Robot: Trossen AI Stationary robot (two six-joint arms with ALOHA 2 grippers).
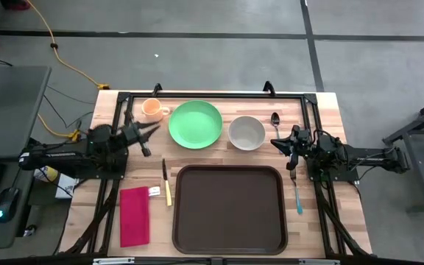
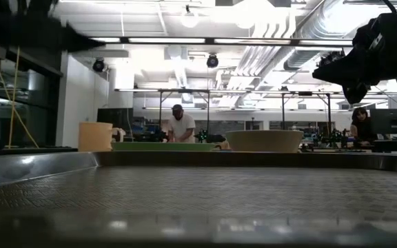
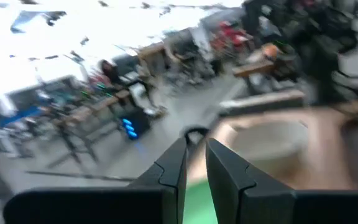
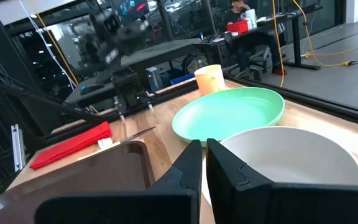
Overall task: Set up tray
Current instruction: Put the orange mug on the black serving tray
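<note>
Background people [image 2: 179,124] beyond tray [image 2: 185,193], low view only

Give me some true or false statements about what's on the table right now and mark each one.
1. The tray has nothing on it. True.
2. The green plate sits on the tray. False: it rests on the table beyond the tray, between the orange cup and the white bowl.
3. The red napkin lies left of the tray. True.
4. The right pincer holds the spoon. False: it is shut on nothing.
5. The left pincer is shut. True.
</note>
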